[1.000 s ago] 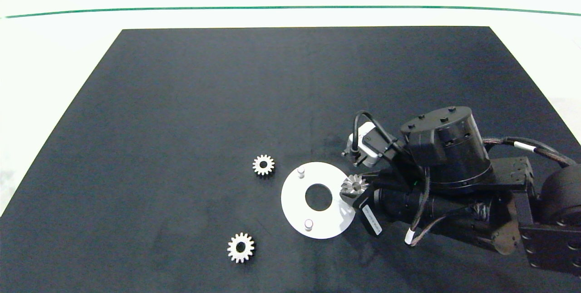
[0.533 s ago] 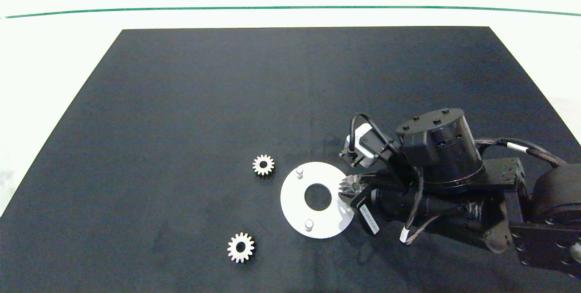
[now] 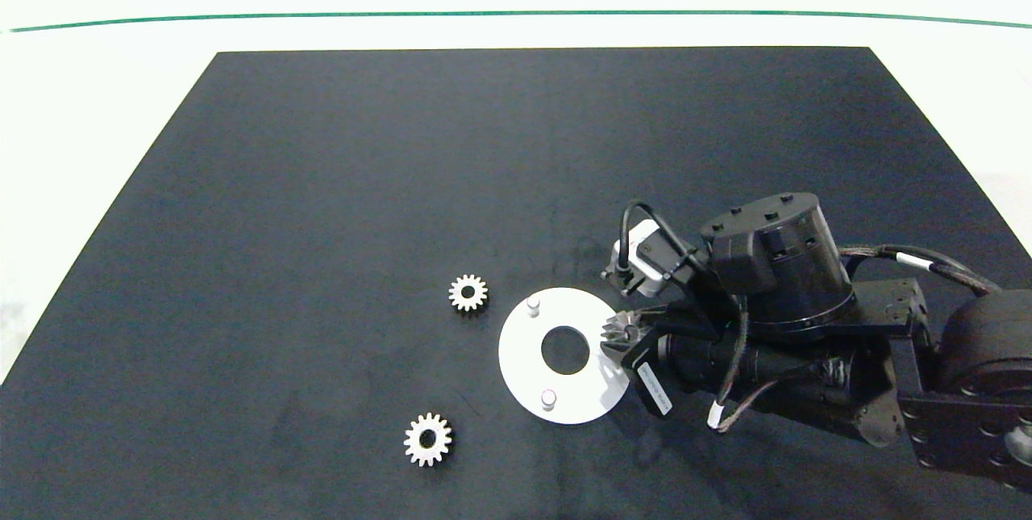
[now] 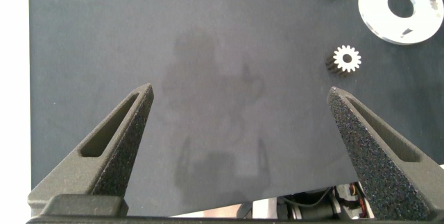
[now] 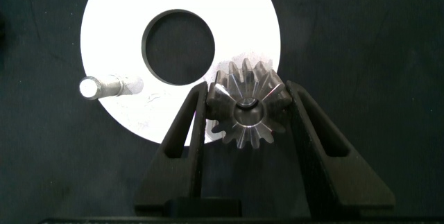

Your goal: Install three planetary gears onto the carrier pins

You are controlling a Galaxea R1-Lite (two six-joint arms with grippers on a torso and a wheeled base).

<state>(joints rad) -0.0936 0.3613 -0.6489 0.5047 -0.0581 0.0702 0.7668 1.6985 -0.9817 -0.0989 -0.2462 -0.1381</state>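
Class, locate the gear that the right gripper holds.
In the head view, the held gear sits between the right gripper fingers over the white disc's right edge.

Two silvery gears [image 3: 468,293] [image 3: 427,439] flat beside white disc [image 3: 524,359], third [image 5: 248,111] tilted over it.

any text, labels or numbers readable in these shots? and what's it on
Nothing can be read.
White label on the right arm beside the right gripper: it bears dark print, too small to read.
White bands on the arm's cables: no markings can be made out.
Gears, white disc, black mat: no writing visible in any view.
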